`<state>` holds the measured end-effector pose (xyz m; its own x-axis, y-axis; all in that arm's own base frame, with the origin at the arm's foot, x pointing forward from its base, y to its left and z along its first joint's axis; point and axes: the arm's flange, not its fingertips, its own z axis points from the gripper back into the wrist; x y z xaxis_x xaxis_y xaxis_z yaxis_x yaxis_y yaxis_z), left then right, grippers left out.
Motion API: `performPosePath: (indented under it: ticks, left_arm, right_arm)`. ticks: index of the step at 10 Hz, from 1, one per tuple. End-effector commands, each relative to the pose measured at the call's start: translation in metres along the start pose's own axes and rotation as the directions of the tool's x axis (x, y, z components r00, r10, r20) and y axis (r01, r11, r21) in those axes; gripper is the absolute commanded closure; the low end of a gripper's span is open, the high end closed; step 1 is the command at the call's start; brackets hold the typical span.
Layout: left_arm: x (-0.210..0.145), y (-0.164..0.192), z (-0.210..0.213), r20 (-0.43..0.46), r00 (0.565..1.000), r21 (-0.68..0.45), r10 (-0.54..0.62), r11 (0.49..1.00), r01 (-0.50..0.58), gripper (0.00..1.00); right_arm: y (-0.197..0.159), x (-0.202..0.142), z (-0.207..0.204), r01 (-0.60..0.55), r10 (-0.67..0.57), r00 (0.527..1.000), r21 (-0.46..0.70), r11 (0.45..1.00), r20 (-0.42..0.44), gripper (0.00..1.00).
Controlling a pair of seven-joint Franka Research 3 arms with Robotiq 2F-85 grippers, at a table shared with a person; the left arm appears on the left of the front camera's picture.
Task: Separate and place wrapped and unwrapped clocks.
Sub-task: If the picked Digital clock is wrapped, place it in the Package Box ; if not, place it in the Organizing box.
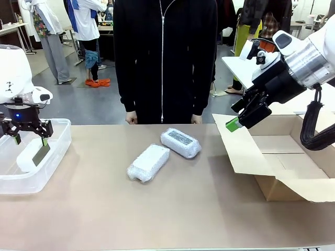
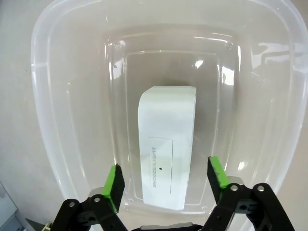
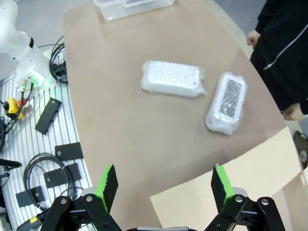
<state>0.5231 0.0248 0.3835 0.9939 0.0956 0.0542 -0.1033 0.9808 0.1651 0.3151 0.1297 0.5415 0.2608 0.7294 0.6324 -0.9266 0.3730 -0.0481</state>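
At the left, the left pincer [image 1: 31, 140] hangs with its fingers spread either side of one bare clock [image 2: 166, 144], which lies in a clear tub [image 1: 62, 149]. The clock is white and rounded-rectangular, with a top panel marked "SNOOZE/LIGHT". At mid-worktop [image 1: 104, 209] lie two wrapped clocks, the near bundle [image 1: 148, 162] and the far bundle [image 1: 180, 143], oblong, in white bubble wrap, just beside each other. A grey face shows through the far one. At the right, the right pincer [image 3: 164, 185] is spread above the flap of one open cardboard box [image 1: 282, 157].

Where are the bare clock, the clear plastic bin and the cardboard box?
bare clock [image 2: 166, 139], left wrist view, on its white top face.
plastic bin [image 1: 31, 184], front view, on its near wall.
cardboard box [image 1: 245, 149], front view, on its open left flap.
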Motion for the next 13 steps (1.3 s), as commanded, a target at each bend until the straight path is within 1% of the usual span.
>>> performPosePath:
  ticks: [1, 3, 5, 6, 7, 8, 9, 10, 11, 13]
  left_arm:
    - [-0.004, 0.002, 0.015, -0.005, 1.0, -0.007, -0.015, 1.0, 0.015, 0.0]
    - [-0.017, 0.015, 0.059, 0.05, 0.999, -0.096, -0.002, 0.995, 0.007, 0.0]
    - [-0.031, 0.035, 0.11, 0.031, 0.997, -0.132, 0.076, 0.989, -0.071, 0.0]
    - [-0.041, 0.043, 0.134, 0.025, 0.997, -0.141, 0.076, 0.987, -0.072, 0.0]
    - [-0.052, 0.049, 0.158, 0.008, 0.999, -0.154, 0.053, 0.987, -0.051, 0.0]
    - [-0.06, 0.052, 0.172, 0.005, 1.0, -0.157, 0.019, 0.987, -0.018, 0.0]
    - [-0.064, 0.051, 0.177, -0.009, 1.0, -0.161, 0.008, 0.987, -0.01, 0.0]
    - [-0.06, 0.047, 0.173, -0.038, 0.997, -0.139, 0.07, 0.987, -0.074, 0.0]
    - [-0.067, 0.051, 0.179, 0.009, 0.999, -0.138, 0.045, 0.989, -0.043, 0.0]
    - [-0.067, 0.051, 0.179, 0.009, 0.999, -0.138, 0.045, 0.989, -0.043, 0.0]
  right_arm:
    - [-0.001, -0.001, -0.001, -0.011, 0.01, 1.0, 0.027, 1.0, 0.021, 0.0]
    - [-0.001, -0.001, -0.001, -0.011, 0.01, 1.0, 0.027, 1.0, 0.021, 0.0]
    - [-0.001, -0.001, -0.001, -0.011, 0.01, 1.0, 0.027, 1.0, 0.021, 0.0]
    - [-0.001, -0.001, -0.001, -0.011, 0.01, 1.0, 0.027, 1.0, 0.021, 0.0]
    - [-0.001, -0.001, -0.001, -0.011, 0.01, 1.0, 0.027, 1.0, 0.021, 0.0]
    - [-0.001, -0.001, -0.001, -0.011, 0.01, 1.0, 0.027, 1.0, 0.021, 0.0]
    - [-0.001, -0.001, -0.001, -0.011, 0.01, 1.0, 0.027, 1.0, 0.021, 0.0]
    - [-0.001, -0.001, -0.001, -0.011, 0.01, 1.0, 0.027, 1.0, 0.021, 0.0]
    - [-0.001, -0.001, -0.001, -0.011, 0.01, 1.0, 0.027, 1.0, 0.021, 0.0]
    - [-0.001, -0.001, -0.001, -0.011, 0.01, 1.0, 0.027, 1.0, 0.021, 0.0]
